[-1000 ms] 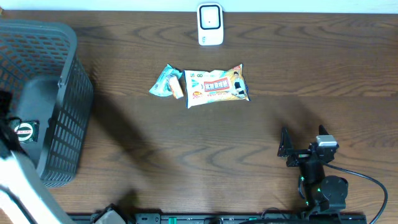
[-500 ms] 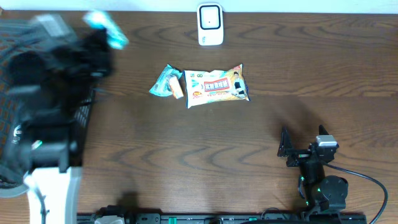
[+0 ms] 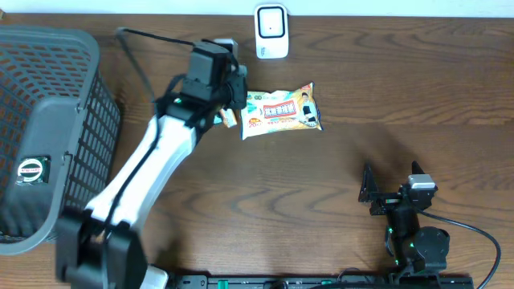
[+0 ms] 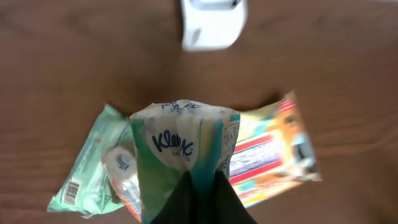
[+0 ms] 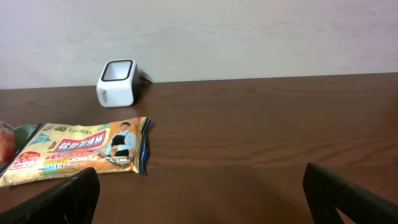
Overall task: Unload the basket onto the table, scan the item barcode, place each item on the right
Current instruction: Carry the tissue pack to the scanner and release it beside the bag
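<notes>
From above, the left claw (image 3: 233, 87) is over the bench (image 3: 401, 80), close to the white scanner (image 3: 271, 30). A snack bag (image 3: 281, 108) lies right by it. The right claw (image 3: 391, 185) rests well apart, wide open, holding nothing.

The left wrist view shows the left claw squeezed shut on a tissue pack (image 4: 180, 146), held above a green pack (image 4: 81, 180), with the scanner just ahead.

The right wrist view shows the scanner and snack bag.

The pack is picked up. I think the scan is not done yet: its barcode must face the scanner.
</notes>
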Motion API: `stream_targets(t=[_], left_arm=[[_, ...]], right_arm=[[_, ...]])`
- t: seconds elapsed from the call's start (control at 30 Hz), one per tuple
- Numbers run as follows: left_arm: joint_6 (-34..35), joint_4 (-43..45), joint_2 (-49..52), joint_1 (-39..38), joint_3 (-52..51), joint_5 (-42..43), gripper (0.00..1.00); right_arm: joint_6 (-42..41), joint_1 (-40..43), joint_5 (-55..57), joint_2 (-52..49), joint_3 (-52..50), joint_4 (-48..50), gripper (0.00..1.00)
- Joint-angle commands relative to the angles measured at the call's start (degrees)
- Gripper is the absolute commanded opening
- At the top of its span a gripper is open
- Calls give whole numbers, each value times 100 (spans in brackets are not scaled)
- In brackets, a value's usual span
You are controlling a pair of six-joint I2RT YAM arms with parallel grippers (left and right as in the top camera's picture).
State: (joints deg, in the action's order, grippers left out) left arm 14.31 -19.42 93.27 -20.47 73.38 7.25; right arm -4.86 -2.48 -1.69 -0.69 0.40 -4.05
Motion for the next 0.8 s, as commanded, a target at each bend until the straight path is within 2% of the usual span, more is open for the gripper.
stream_targets(t=[0.0, 0.27, 0.37, 0.47, 0.57, 0.67, 0.73, 0.77], left_arm=[[-164, -28, 664, 31, 63, -496, 8], [-181, -28, 1366, 37, 61, -785, 17], [-181, -87, 1379, 52, 63, -1436, 33], [-184, -136, 1342, 79, 63, -2006, 41], [-181, -136, 1191, 83, 63, -2057, 64], [-181, -101, 970, 83, 68, -2057, 66], [-184, -101, 787, 90, 70, -2057, 77], [-181, -96, 678, 96, 70, -2057, 77]], right_arm=[[87, 2, 2, 31, -9, -24, 99], [87, 2, 2, 31, -9, -24, 99], [87, 2, 2, 31, -9, -24, 99], [87, 2, 2, 31, -9, -24, 99], [87, 2, 2, 31, -9, -22, 99], [87, 2, 2, 31, -9, -24, 99], [87, 2, 2, 31, -9, -22, 99], [87, 2, 2, 31, -9, -22, 99]])
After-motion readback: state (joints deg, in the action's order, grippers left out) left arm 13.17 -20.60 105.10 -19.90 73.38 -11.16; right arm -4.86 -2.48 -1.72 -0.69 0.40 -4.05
